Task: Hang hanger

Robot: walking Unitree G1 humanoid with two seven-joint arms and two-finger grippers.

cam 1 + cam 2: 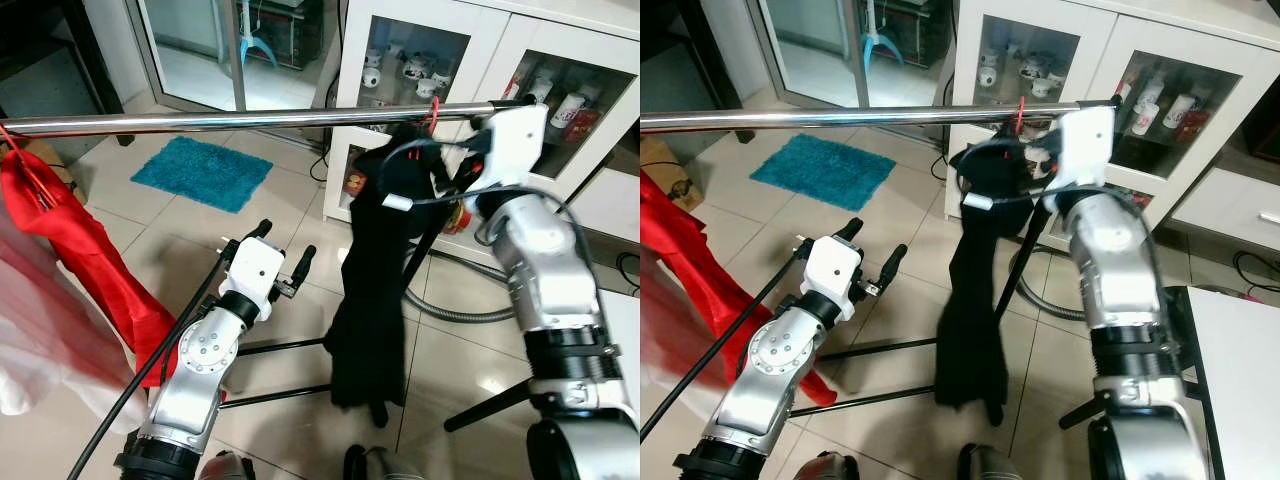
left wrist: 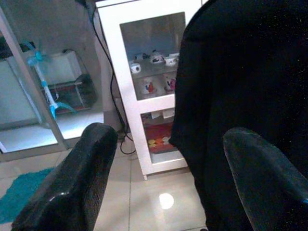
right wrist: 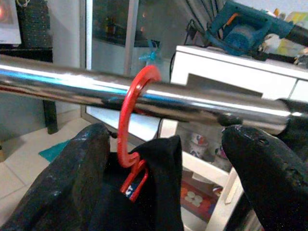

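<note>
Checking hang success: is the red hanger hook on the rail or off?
On. The red hanger hook loops over the steel rail; the black garment hangs below. Right tool open beside it.

A lived-in room of a home; pale floor tiles (image 1: 200,230) with a small turquoise mat (image 1: 205,171); a white cabinet (image 1: 490,30) with glass doors showing mugs (image 1: 372,75); a glass sliding door (image 1: 190,50); clothes rail (image 1: 200,121) with a red garment (image 1: 80,250).

— Any writing you can read on the mugs (image 1: 420,68) in the cabinet (image 1: 520,40)?
— No, their prints are too small and blurred to make out.
— And the red hanger (image 3: 132,139) on the rail (image 3: 192,103)?
— It carries no legible mark either; nothing readable anywhere.
</note>
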